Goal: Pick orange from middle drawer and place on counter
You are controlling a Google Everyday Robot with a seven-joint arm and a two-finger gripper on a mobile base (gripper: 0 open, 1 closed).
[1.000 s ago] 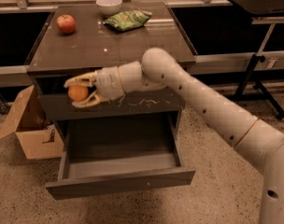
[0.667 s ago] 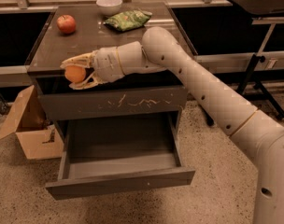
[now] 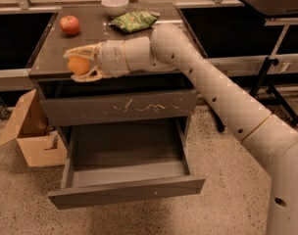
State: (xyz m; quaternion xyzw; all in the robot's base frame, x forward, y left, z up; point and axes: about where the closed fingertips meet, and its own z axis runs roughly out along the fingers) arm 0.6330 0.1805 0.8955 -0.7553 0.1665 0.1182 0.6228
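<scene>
As the hand (image 3: 73, 65) holds the orange (image 3: 79, 65) over the counter (image 3: 53, 48), the drawer (image 3: 124, 191) gapes

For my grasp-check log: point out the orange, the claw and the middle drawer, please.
orange (image 3: 80, 65): camera view, centre of its visible skin.
claw (image 3: 72, 66): camera view, midway between fingertips, shut on the orange at the counter (image 3: 90, 40) front-left edge.
middle drawer (image 3: 127, 191): camera view, middle of its plain front panel.
</scene>
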